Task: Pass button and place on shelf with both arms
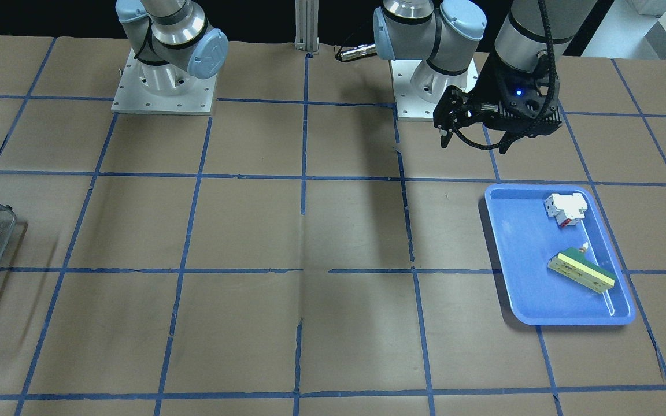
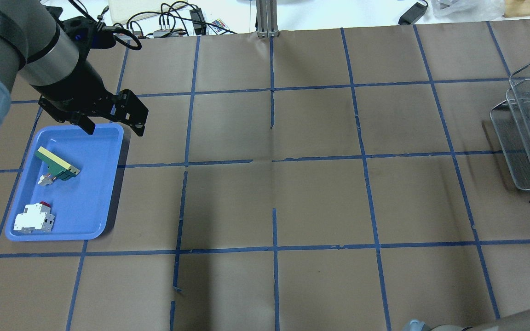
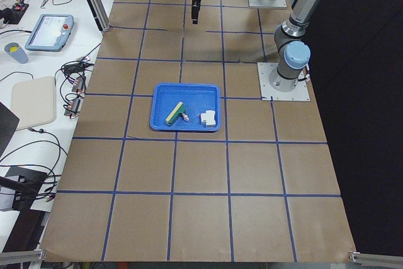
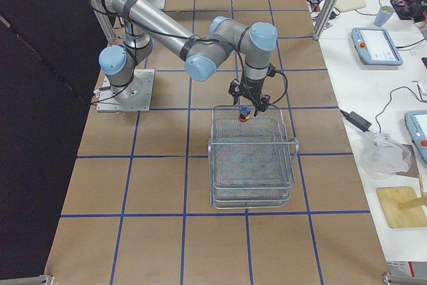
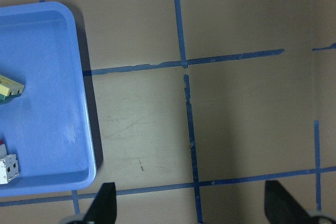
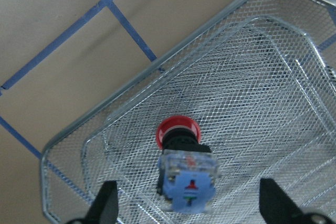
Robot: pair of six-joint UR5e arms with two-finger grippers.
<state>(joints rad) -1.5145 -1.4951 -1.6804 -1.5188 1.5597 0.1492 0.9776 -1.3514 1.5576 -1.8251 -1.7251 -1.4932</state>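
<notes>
The button (image 6: pixel 181 156) lies on the mesh of the shelf (image 6: pixel 157 69), in its upper basket. It looks light, rigid and hard. Its domed head is likely slick, so the flat-sided clear block seems the surer hold. The right tool (image 6: pixel 189 195) hangs spread around it, not touching. The left tool (image 5: pixel 191 200), also spread, hovers by the blue tray (image 5: pixel 86 129).
</notes>
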